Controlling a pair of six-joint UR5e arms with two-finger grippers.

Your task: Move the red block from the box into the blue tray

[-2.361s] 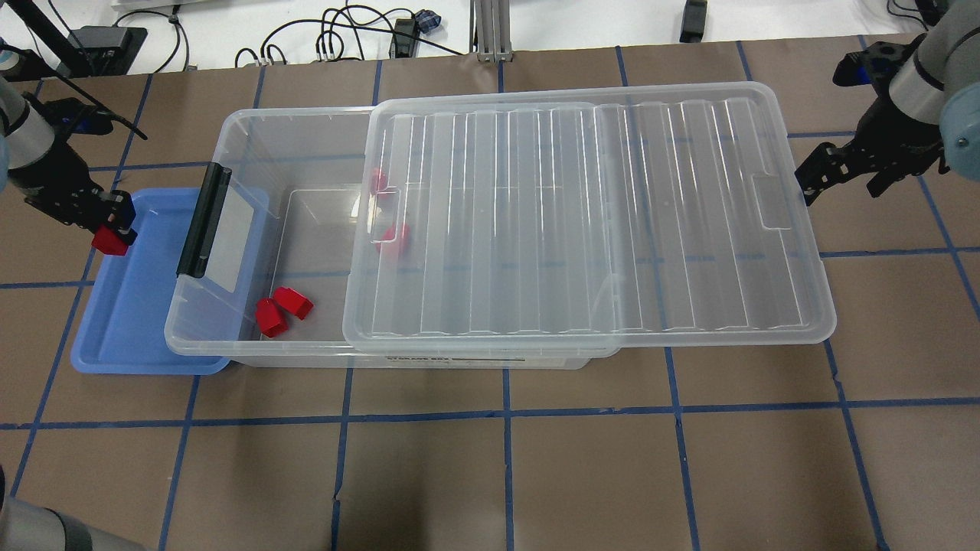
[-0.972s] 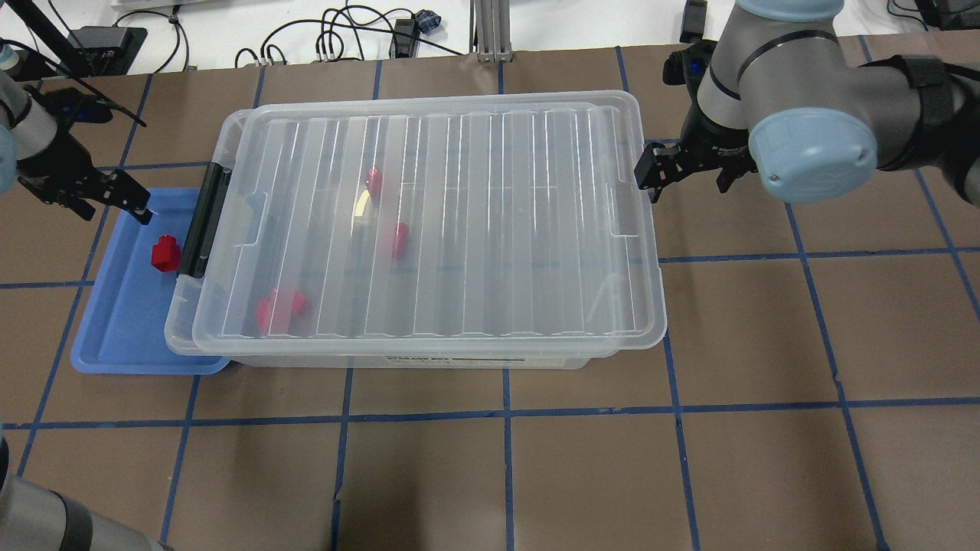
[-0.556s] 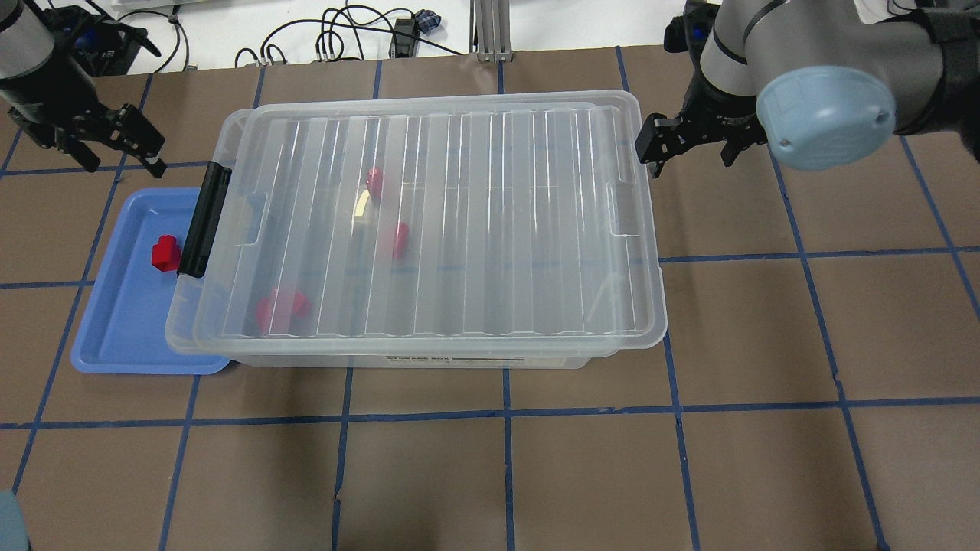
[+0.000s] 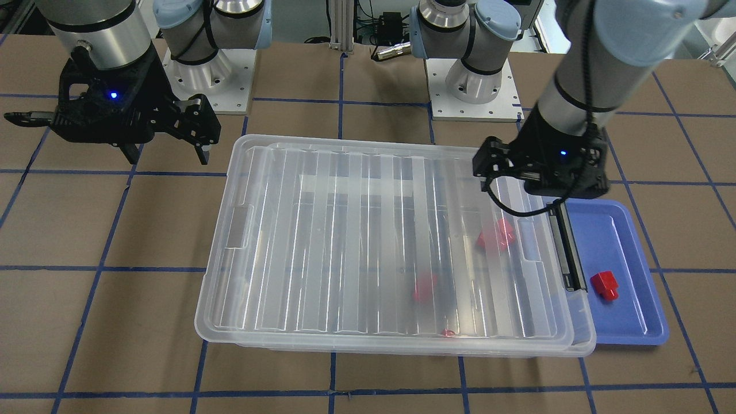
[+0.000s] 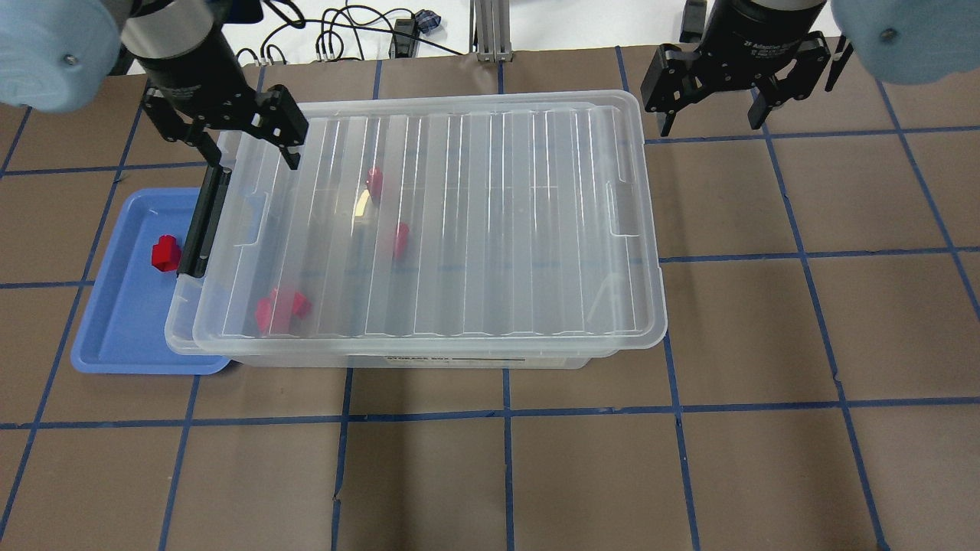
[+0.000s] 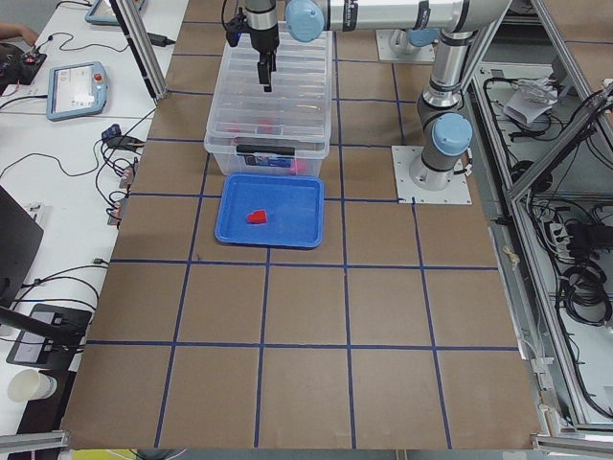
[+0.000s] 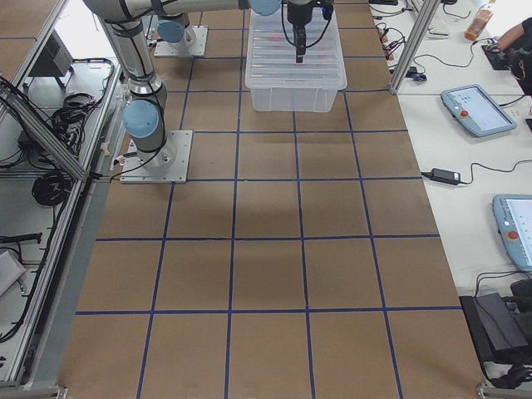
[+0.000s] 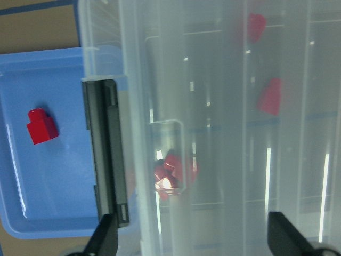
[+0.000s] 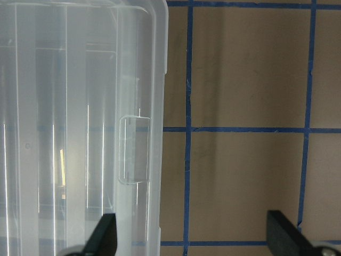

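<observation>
A red block (image 5: 164,252) lies in the blue tray (image 5: 122,321), also in the front view (image 4: 604,285) and left wrist view (image 8: 41,126). The clear box (image 5: 490,222) is covered by its ribbed lid, with the black latch (image 5: 203,222) beside the tray. Several more red blocks (image 5: 279,310) show blurred through the lid. My left gripper (image 5: 251,157) is open and empty, high above the box's latch end. My right gripper (image 5: 708,115) is open and empty, above the table past the box's far right corner.
The box overlaps the tray's right edge. Cables (image 5: 337,34) and an aluminium post (image 5: 490,30) lie past the table's far edge. The two robot bases (image 4: 477,86) stand behind the box in the front view. Brown table with blue tape lines (image 5: 505,413) lies in front.
The left gripper let the red block go into the tray, then rose and moved over the latch end. The lid slid left to cover the box. The right gripper drew back from the lid.
</observation>
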